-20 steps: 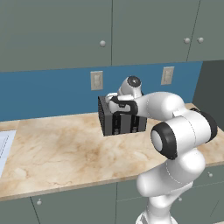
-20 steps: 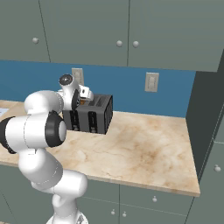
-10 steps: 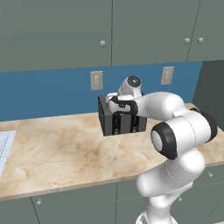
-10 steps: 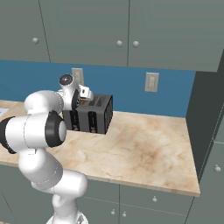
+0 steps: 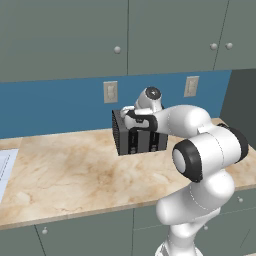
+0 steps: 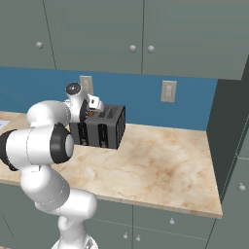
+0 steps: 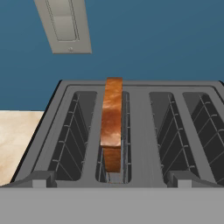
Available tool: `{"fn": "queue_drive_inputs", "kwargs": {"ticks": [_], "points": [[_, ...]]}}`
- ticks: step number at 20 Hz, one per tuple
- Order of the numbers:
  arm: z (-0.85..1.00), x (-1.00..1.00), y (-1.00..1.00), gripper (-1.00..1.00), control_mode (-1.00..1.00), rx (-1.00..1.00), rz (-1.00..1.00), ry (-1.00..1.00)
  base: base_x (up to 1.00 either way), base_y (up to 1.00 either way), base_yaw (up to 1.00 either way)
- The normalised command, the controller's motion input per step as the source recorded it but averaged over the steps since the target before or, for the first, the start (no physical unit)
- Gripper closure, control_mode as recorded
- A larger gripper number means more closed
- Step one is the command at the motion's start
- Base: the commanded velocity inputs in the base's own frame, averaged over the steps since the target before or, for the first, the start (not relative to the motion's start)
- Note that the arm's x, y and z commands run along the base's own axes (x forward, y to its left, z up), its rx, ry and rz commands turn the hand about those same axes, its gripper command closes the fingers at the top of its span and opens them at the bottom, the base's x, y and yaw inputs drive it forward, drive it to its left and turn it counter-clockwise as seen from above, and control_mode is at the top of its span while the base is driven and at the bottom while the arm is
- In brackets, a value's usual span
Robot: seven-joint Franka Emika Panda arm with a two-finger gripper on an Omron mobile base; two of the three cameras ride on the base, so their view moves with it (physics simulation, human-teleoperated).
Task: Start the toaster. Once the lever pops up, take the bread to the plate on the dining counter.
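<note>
Standing on the beige marble-look countertop [image 5: 70, 175], the small dark grey boxy toaster with ribbed sides [image 5: 121, 134] sits near the blue back wall [image 5: 55, 107], below a beige wall outlet plate [image 5: 110, 92]. A second beige outlet plate [image 5: 190, 86] is mounted further to the right on the same wall. Grey-green upper cabinets with round knobs [image 5: 117, 49] hang above.

The white robot arm's hand is positioned directly over the toaster's top, at its front edge. The gripper [image 6: 95, 104] is released, with its jaws spread wide and nothing between them.

In the hand view, the small slice of bread with brown crust and orange-tan face [image 7: 112, 122] stands upright on edge in the second slot from the left, its upper part rising clear of the slot rim. The neighbouring slots show bare wire guides. The two black vertical lever panels [image 6: 98, 135] are visible on the toaster's front face in the right base view.
</note>
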Motion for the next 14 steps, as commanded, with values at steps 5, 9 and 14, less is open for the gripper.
{"fn": "queue_drive_inputs", "kwargs": {"ticks": [5,9,14], "points": [[0.00,0.00,0.00,-1.00,-1.00,0.00,0.00,0.00,0.00,0.00,0.00],[0.00,0.00,0.00,-1.00,-1.00,0.00,0.00,0.00,0.00,0.00,0.00],[0.00,0.00,0.00,-1.00,-1.00,0.00,0.00,0.00,0.00,0.00,0.00]]}}
